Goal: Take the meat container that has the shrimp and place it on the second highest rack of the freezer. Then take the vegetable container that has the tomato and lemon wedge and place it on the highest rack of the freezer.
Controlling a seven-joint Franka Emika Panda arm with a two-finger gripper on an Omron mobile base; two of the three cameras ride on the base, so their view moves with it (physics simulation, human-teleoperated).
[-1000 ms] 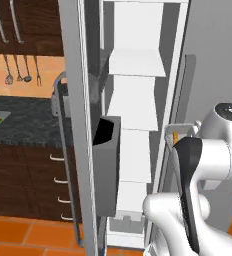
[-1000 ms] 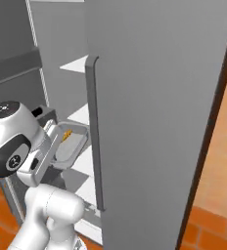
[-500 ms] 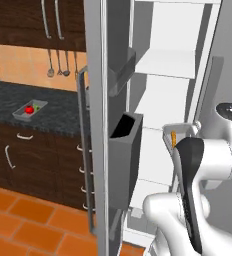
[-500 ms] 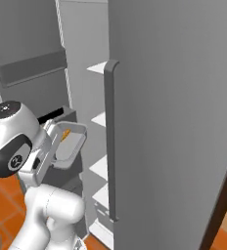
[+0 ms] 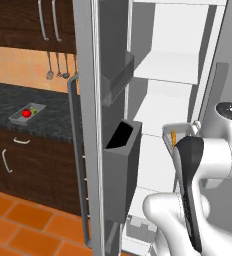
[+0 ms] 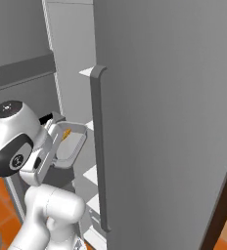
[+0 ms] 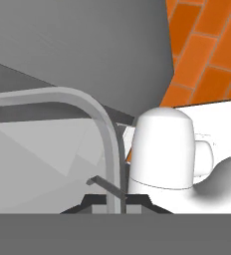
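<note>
Left base view: a kitchen with dark wood cabinets and an orange tiled floor; the freezer (image 5: 163, 100) stands open, its white racks stepped one above another and grey door bins (image 5: 120, 165) on the door. The meat container (image 5: 180, 134) hangs in front of the racks, just above the arm's wrist, with the shrimp (image 5: 174, 138) upright at its near edge. On the dark counter (image 5: 18, 107) to the left a vegetable container (image 5: 27, 113) carries the tomato (image 5: 26, 113).

Right base view: the container (image 6: 70, 144) juts from the hand toward the freezer interior, tilted, long axis running alongside the hand; the shrimp (image 6: 65, 134) lies at its upper edge.

Hand view: the gripper (image 7: 118, 199) is pinched on the container's grey rim (image 7: 107, 134)
</note>
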